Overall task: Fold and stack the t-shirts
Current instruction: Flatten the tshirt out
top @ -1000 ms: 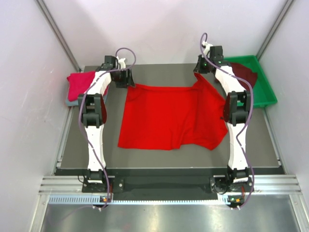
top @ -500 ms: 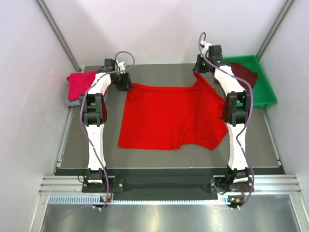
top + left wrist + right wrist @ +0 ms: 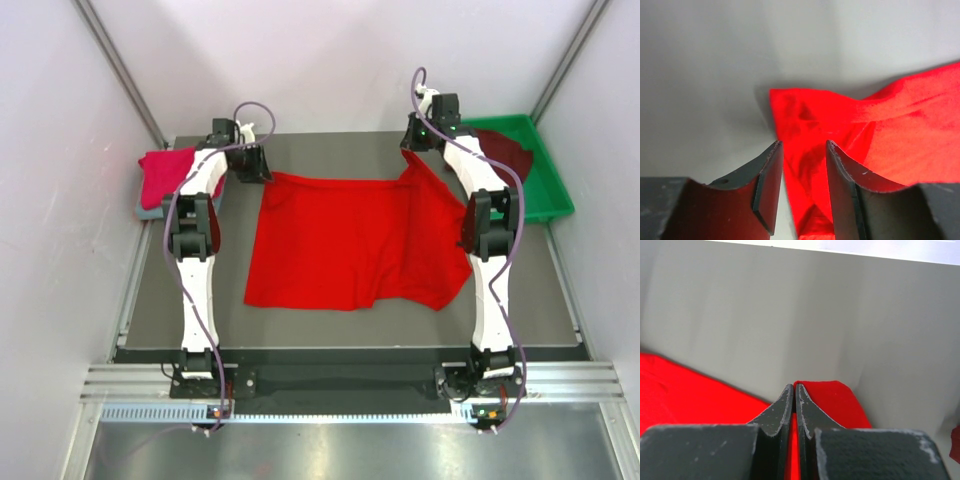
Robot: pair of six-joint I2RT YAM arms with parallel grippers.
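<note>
Cloth covers the middle of the desk: the bright red t-shirt lies spread out, its far right corner at 1 o'clock held by the right tool, which is clenched on the fabric. At 11 o'clock the left tool straddles the far left corner, jaws parted with red cloth between them. The crimson-pink t-shirt sits folded at 10 o'clock, and the dark maroon t-shirt lies in the green tray at 2 o'clock.

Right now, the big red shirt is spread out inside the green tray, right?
Not quite: the big red shirt is spread out on the dark table, not inside the green tray. The top view shows it.
</note>
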